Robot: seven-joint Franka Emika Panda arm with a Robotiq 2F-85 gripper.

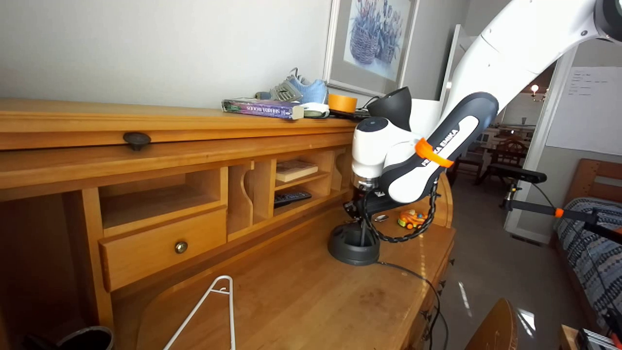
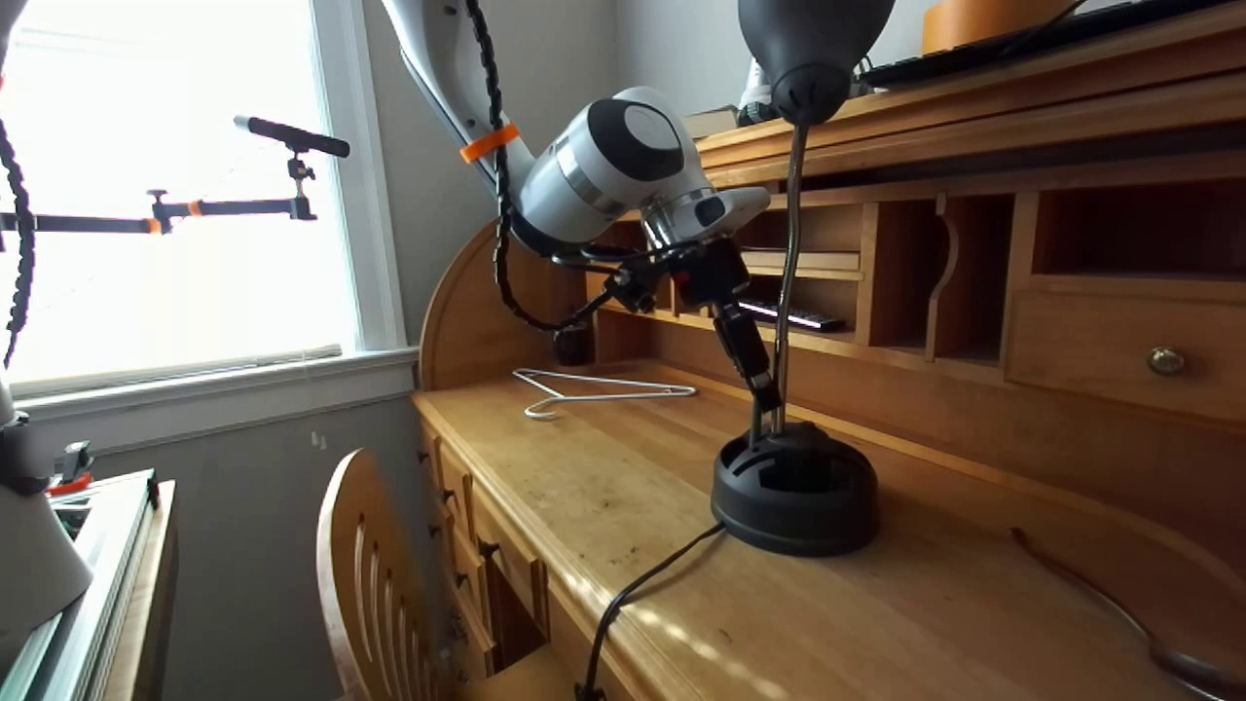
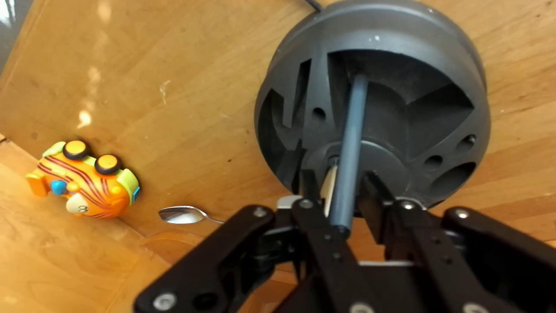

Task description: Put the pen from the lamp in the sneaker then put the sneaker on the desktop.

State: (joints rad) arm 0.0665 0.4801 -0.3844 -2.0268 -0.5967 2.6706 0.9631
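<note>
The gripper point(image 3: 339, 184) stood narrow, the pen point(image 3: 353, 126) apparently loose inside. The lamp's neck point(image 2: 790, 253), so near it, risked being pinched.

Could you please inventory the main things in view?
lamp: 1, black, on the desktop
pen: 1, grey-blue, in the lamp's base
sneaker: 1, grey-blue, on the upper shelf
round item: 1, orange, upper shelf
paperback: 1, purple, by the sneaker
book: at least 1, pale, upper cubbyhole
remote: 1, black, lower cubbyhole
toy car: 1, mostly orange, desktop
spoon: 1, silver, desktop
hanger: 1, white, desktop
desk: 1, honey, along the wall
picture: 1, bluish, wall
chair: 1, brown, by the desk
window: 1, white, beyond the chair
bed: 1, bluish, background
arm: 1, white and black, over desktop
gripper: 1, black, jaws apart, pen between
</note>
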